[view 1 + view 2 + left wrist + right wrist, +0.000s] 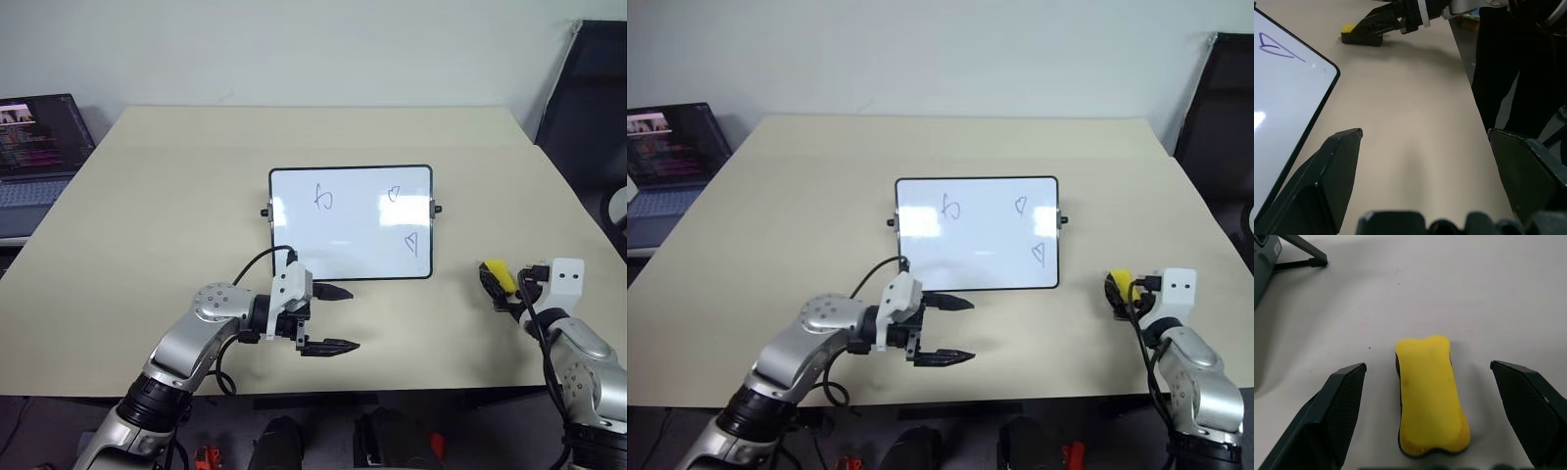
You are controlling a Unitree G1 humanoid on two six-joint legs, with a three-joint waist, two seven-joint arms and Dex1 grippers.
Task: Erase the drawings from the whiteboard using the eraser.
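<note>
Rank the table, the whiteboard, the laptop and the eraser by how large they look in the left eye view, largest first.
1. table
2. whiteboard
3. laptop, cut off by the picture's edge, so its full size is unsure
4. eraser, partly hidden by the right gripper

We're seeing a glossy whiteboard [350,223] throwing glare, thin black plastic-looking frame. Table [176,196] is looking matt, smooth, beige laminate. Eraser [1430,394] is showing a soft, slightly fuzzy yellow top. Right gripper [1435,431] fingers [1337,411] are looking like matt dark plastic.
</note>
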